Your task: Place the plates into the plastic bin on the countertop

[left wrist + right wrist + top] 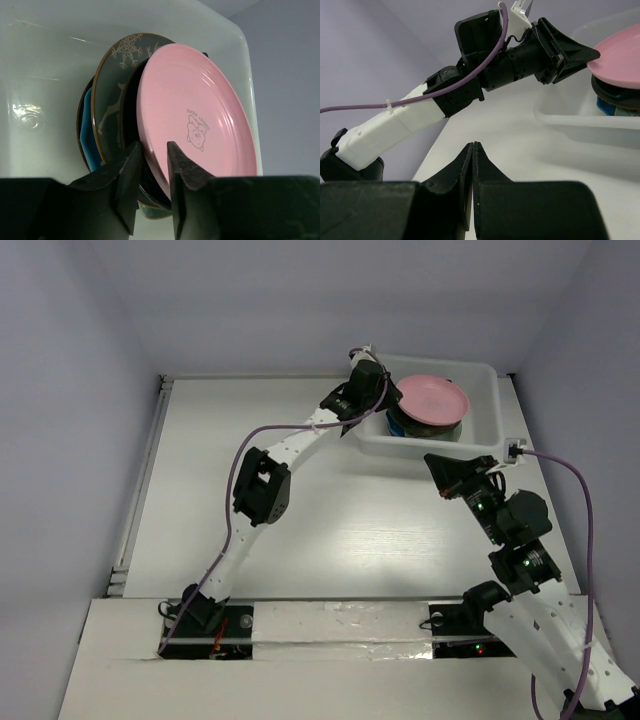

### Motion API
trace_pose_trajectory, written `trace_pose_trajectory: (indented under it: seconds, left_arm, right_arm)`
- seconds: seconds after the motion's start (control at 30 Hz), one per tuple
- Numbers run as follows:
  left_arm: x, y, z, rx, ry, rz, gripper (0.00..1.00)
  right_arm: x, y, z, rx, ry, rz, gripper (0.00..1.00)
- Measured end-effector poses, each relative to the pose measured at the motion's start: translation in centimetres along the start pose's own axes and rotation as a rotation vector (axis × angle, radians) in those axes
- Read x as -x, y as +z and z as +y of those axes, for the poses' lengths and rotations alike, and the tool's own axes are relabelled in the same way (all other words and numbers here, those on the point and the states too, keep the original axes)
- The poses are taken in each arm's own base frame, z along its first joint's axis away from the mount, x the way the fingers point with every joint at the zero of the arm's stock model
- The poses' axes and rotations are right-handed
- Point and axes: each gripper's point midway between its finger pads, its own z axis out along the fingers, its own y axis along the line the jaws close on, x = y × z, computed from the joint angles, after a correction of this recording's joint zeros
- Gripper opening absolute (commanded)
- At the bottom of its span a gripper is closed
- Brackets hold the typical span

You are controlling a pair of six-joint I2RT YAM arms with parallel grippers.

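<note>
The pink plate (pixel 432 398) lies on top of a stack of plates inside the plastic bin (pixel 470 448) at the back right of the countertop (pixel 330 530). My left gripper (pixel 392 400) reaches over the bin's left wall, one finger above and one below the pink plate's (pixel 195 115) near rim, slightly open around it (pixel 152 150). Under it show the dark grey deer plate (pixel 112 90), a blue plate (pixel 89 130) and a pale green edge (pixel 150 212). My right gripper (pixel 435 462) is shut and empty (pixel 473 145), above the countertop in front of the bin (pixel 580 120).
A metal strip (pixel 140 490) runs along the countertop's left edge. White walls close in the back and both sides. The left arm (pixel 262 485) stretches diagonally across the middle of the countertop; it also shows in the right wrist view (pixel 470 80).
</note>
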Motion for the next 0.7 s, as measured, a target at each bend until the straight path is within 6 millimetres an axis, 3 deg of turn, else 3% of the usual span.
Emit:
trace_pose_trajectory:
  seconds: [0.33, 0.47, 0.53, 0.63, 0.67, 0.7]
  left_arm:
    - [-0.2, 0.2, 0.2, -0.008, 0.004, 0.001, 0.34]
    - [-0.2, -0.6, 0.3, -0.003, 0.031, 0.001, 0.55]
    - [0.2, -1.7, 0.2, 0.006, 0.056, -0.008, 0.61]
    - [2.3, -4.6, -1.1, 0.002, 0.113, -0.064, 0.72]
    - [3.3, -6.0, -1.9, -0.003, 0.134, -0.093, 0.74]
    - [4.6, -7.7, -2.9, -0.015, 0.156, -0.131, 0.77]
  right_arm:
    - [0.3, -0.3, -0.4, -0.022, -0.002, -0.016, 0.12]
    - [0.5, -0.5, -0.6, -0.038, -0.008, -0.027, 0.23]
    - [0.5, -0.5, -0.8, -0.047, -0.009, -0.026, 0.29]
    - [0.5, -0.8, -1.1, -0.065, -0.012, -0.025, 0.52]
    - [0.7, -0.9, -1.1, -0.071, -0.012, -0.029, 0.71]
    - [1.0, -1.1, -1.0, -0.078, -0.014, -0.033, 0.79]
